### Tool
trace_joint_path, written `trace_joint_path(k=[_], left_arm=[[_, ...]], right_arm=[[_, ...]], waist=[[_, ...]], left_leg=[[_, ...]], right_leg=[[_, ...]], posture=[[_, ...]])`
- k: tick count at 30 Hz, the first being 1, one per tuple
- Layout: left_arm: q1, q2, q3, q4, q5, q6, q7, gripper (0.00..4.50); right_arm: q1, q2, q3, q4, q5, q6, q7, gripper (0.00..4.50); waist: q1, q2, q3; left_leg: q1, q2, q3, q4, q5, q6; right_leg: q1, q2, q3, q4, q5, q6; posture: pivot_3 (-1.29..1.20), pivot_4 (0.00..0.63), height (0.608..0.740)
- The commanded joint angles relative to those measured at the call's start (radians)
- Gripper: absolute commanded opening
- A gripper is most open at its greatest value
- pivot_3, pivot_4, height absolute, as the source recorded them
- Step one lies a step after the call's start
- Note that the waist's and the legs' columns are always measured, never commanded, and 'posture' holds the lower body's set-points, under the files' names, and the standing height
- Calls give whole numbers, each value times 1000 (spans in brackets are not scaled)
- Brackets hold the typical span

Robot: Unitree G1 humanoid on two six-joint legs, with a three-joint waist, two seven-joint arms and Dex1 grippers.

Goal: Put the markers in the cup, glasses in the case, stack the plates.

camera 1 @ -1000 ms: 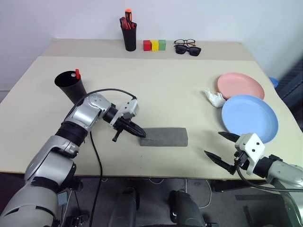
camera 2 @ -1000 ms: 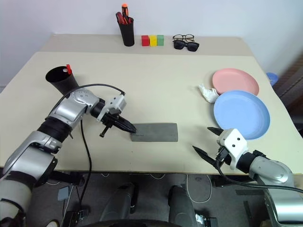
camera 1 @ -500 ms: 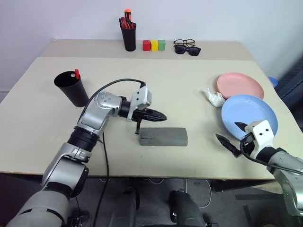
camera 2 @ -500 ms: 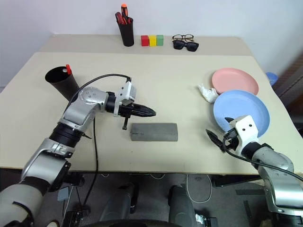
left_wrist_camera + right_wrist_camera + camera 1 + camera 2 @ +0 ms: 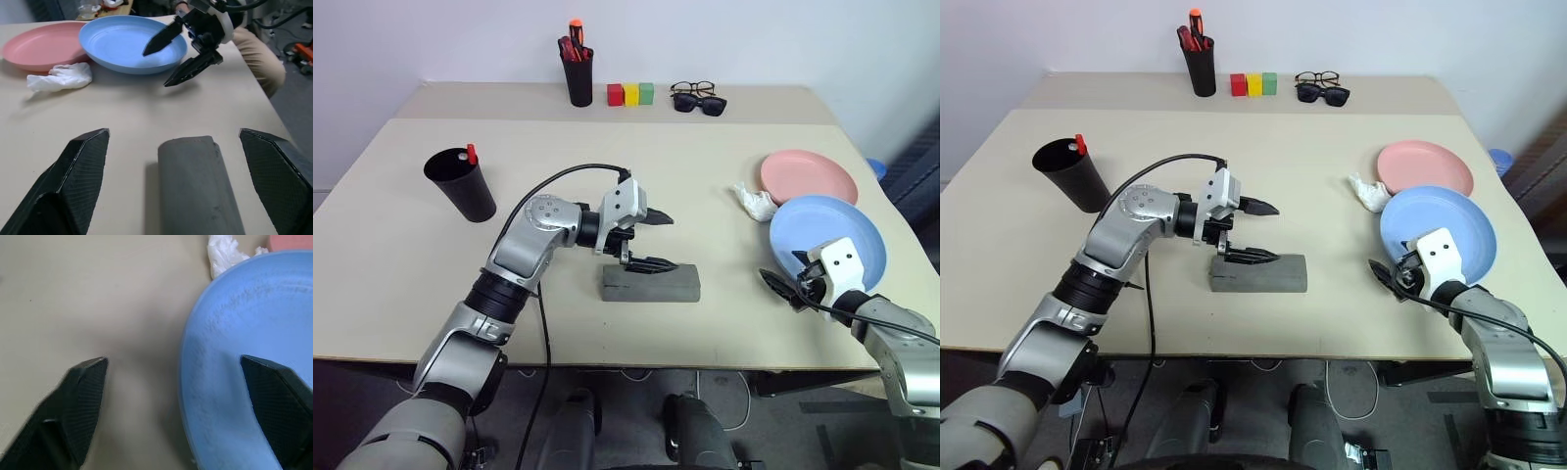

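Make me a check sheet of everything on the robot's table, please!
Surface: beige table, bare in the middle.
Job's things: grey case closed; black cup with a red-capped marker; pink plate beside blue plate, not stacked.
Clutter: pen pot, coloured blocks, two pairs of spectacles, white crumpled wad.
Grippers: left tool open over the case; right tool open around the blue plate's rim.
Cables: black cable on the left arm.
Surroundings: white wall.
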Motion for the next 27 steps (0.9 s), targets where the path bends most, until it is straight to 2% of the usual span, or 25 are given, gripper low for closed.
trace_joint_path(k=[1,5,15,19,23,27], left_arm=[[-17,2,40,-43,-6,14,18,4500],[-10,9,50,-59,-6,28,32,4500],[12,21,58,-98,-15,62,39,4500],[26,22,60,-111,-21,69,42,4500],[33,11,59,-109,-21,74,51,4500],[39,-2,57,-113,-22,85,62,4500]], right_arm=[[-23,-8,3,14,-12,6,-14,2158],[-29,-12,15,27,-28,5,-21,111],[-23,-10,-18,-38,-44,5,-65,41],[-39,-58,-31,-124,-86,33,-97,41],[-138,-105,-2,-132,-119,37,-109,41],[-306,-137,78,43,-154,-50,-54,41]], waist=[[0,0,0],[1,0,0],[0,0,0],[0,0,0],[-3,1,0],[-4,1,0]], left_leg=[[0,0,0,0,0,0],[0,0,0,0,0,0],[0,0,0,0,0,0],[0,0,0,0,0,0],[0,0,0,0,0,0],[0,0,0,0,0,0]], right_leg=[[0,0,0,0,0,0],[0,0,0,0,0,0],[0,0,0,0,0,0],[0,0,0,0,0,0],[0,0,0,0,0,0],[0,0,0,0,0,0]], posture=[[0,150,740],[0,150,740],[0,150,740],[0,150,740],[0,150,740],[0,150,740]])
